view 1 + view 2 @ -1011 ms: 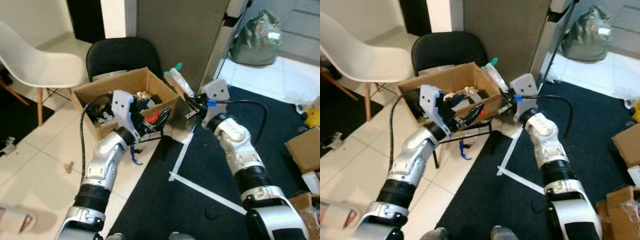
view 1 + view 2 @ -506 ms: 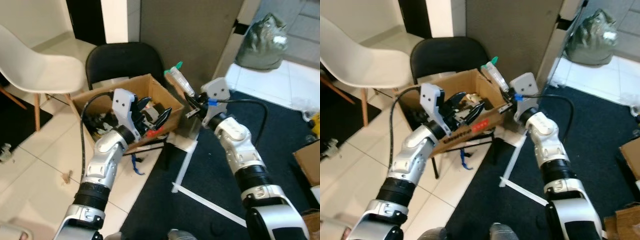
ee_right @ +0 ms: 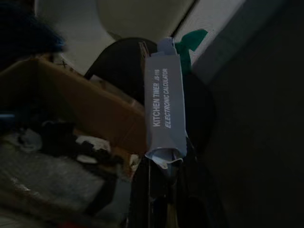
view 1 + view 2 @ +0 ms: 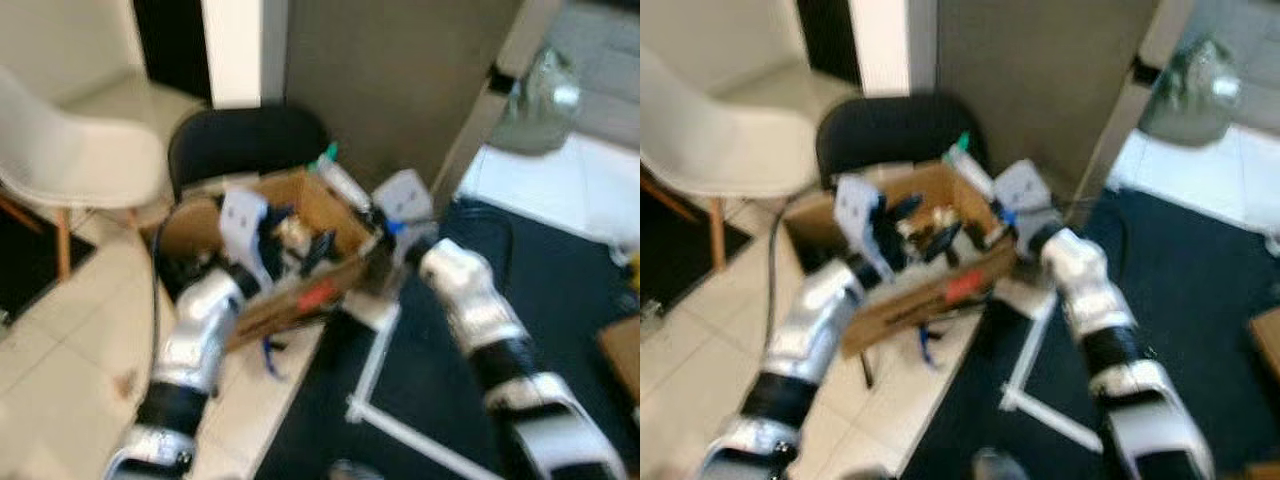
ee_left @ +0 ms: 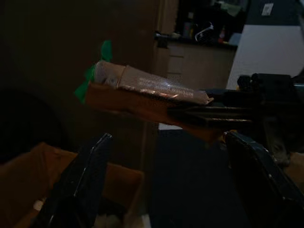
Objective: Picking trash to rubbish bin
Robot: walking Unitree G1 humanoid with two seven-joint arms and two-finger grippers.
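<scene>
Since a second ago the right claw [image 4: 985,215] has carried the kitchen-timer packet [image 3: 164,107] — still clamped — over the cardboard box [image 4: 300,290] rim; left claw [image 5: 166,185] gapes empty above the box; release has not begun — views blurred.

The pale packet [image 3: 164,107] reads "KITCHEN TIMER" and "ELECTRONIC CALCULATOR", with a small code beside that looks like "JS-118", though it's hard to be sure. The box [image 4: 300,300] carries a red mark, too blurred to read.
</scene>
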